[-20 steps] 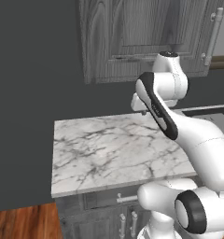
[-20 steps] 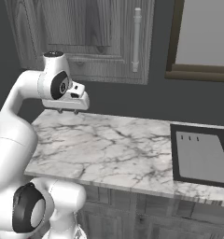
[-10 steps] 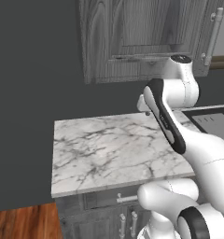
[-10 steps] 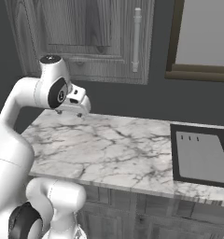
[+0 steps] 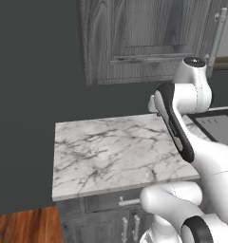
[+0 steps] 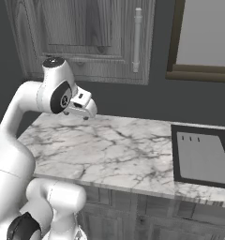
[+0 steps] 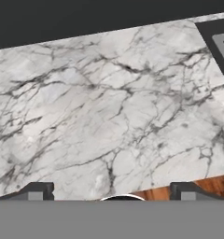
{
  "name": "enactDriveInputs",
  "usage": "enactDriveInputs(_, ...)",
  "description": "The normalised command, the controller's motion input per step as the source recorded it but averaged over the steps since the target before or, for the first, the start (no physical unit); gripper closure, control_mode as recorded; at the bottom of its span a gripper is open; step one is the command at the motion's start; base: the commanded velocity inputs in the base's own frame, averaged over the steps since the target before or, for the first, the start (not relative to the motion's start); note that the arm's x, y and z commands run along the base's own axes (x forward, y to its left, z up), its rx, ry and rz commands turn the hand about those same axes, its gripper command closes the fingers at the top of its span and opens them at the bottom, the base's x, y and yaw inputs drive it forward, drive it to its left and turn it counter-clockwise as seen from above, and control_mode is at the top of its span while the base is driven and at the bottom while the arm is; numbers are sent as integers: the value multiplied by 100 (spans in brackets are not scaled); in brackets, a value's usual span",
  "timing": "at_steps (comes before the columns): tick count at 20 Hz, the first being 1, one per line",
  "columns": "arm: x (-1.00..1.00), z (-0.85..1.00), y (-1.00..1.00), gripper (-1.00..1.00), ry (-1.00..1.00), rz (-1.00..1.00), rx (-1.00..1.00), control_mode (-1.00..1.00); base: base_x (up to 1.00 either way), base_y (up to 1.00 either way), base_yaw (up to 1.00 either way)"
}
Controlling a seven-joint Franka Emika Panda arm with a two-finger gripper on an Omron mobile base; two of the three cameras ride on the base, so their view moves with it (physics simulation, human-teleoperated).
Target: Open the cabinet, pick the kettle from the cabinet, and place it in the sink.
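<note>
left base view: the cabinet (image 5: 149, 38) hangs shut above the marble counter (image 5: 111, 152), so the kettle is presumably hidden inside.

right base view: its bar handle (image 6: 137, 40) looks rigid, best gripped mid-length; the sink (image 6: 203, 157) is cut off at right.

hand view: the gripper (image 7: 111, 192) is spread wide, empty.

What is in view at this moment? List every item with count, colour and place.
cabinet: one, dark grey wood grain, on the wall above the counter, door shut
bar handle: one, light grey, upright on the cabinet door's right side
counter: one, white marble with grey veins, below the cabinet
sink: one, black basin with light grey drainboard, at the counter's right end
window frame: one, brown, right of the cabinet
floor: brown wood, left of the base cabinets
gripper: one, white, open, above the counter's left rear
</note>
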Motion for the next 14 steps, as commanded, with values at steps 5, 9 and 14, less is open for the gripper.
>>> enactDriveInputs(5, 0, 21, -39, -100, 0, -3, 0, -100, 0, 0, 0)
enactDriveInputs(9, -1, 17, -37, -100, 0, 4, 0, -100, 0, 0, 0)
enactDriveInputs(14, -5, 14, -31, -100, -6, 17, -3, -100, 0, 0, 0)
